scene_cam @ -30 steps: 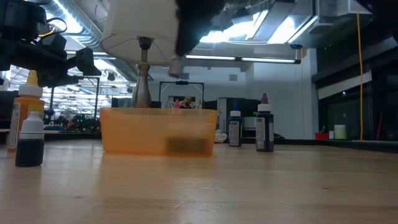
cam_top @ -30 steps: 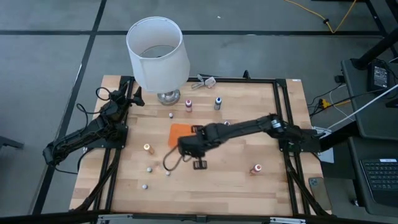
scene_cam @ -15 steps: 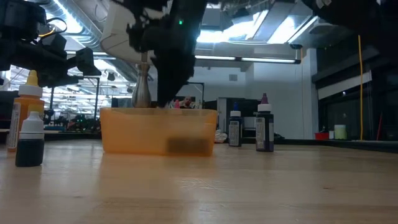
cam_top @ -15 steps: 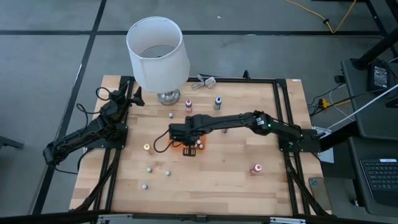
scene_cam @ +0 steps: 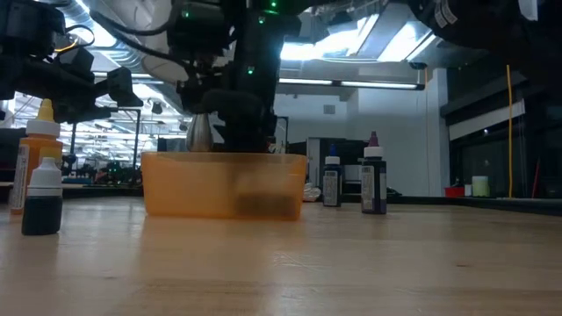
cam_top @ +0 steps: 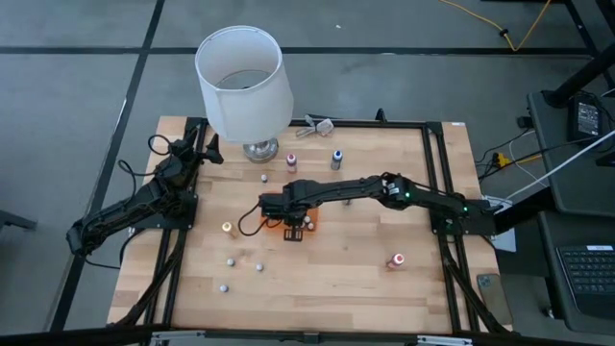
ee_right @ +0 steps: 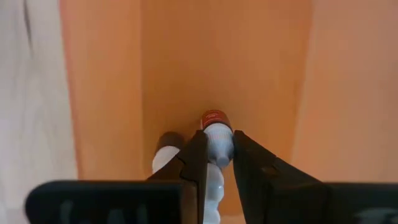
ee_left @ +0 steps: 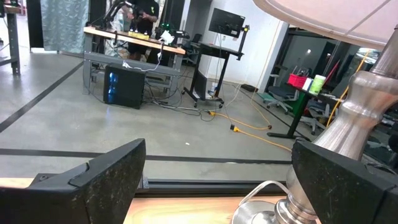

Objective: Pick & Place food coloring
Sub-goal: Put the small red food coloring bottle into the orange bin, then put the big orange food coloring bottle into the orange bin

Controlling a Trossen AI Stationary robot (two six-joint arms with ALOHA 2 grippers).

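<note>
Right gripper (ee_right: 216,158) grips red-bodied bottle (ee_right: 216,132) — inside orange tray (ee_right: 249,74)

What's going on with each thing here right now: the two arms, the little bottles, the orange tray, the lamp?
Right end effector: over the orange tray, shut on a red-bodied bottle.
Left end effector: open, empty, waiting by the lamp base.
Orange tray: flat on the table, under the right arm.
Second bottle: in the tray beside the held one.
Loose bottles: upright, scattered on the table.
Lamp: upright at the table's far edge.
</note>
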